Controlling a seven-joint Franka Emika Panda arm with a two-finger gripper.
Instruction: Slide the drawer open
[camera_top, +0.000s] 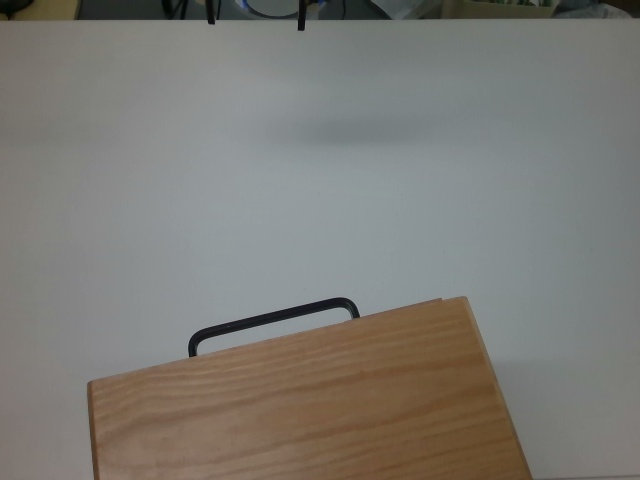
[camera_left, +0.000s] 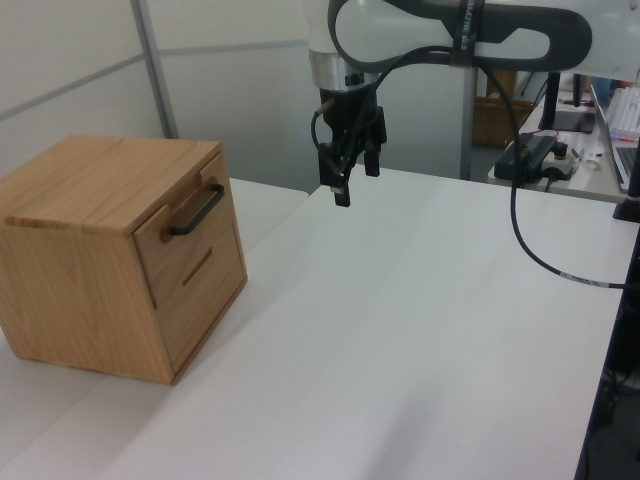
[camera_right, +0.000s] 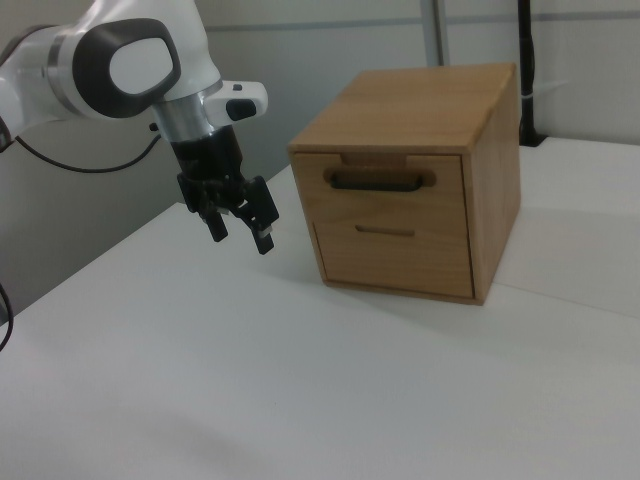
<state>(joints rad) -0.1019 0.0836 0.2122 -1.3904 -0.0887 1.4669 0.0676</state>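
Nothing of the opening is done yet: the drawer is shut and the pincer hangs clear of it.

The drawer (camera_right: 385, 181) sits in the top of the wooden cabinet (camera_right: 440, 100), its front about flush with the panel below, and its black handle (camera_right: 378, 181) is untouched. In the right view the pincer (camera_right: 240, 228) hovers above the white worktop (camera_right: 300, 380) to the left of the cabinet, near it but apart, fingers pointing down and spread with nothing between them. In the left view the cabinet stands at the worktop's left and the pincer hangs to the right of it, about level with the cabinet's top. Still to come, I'd judge: reach the handle, close on it, and pull the drawer out.
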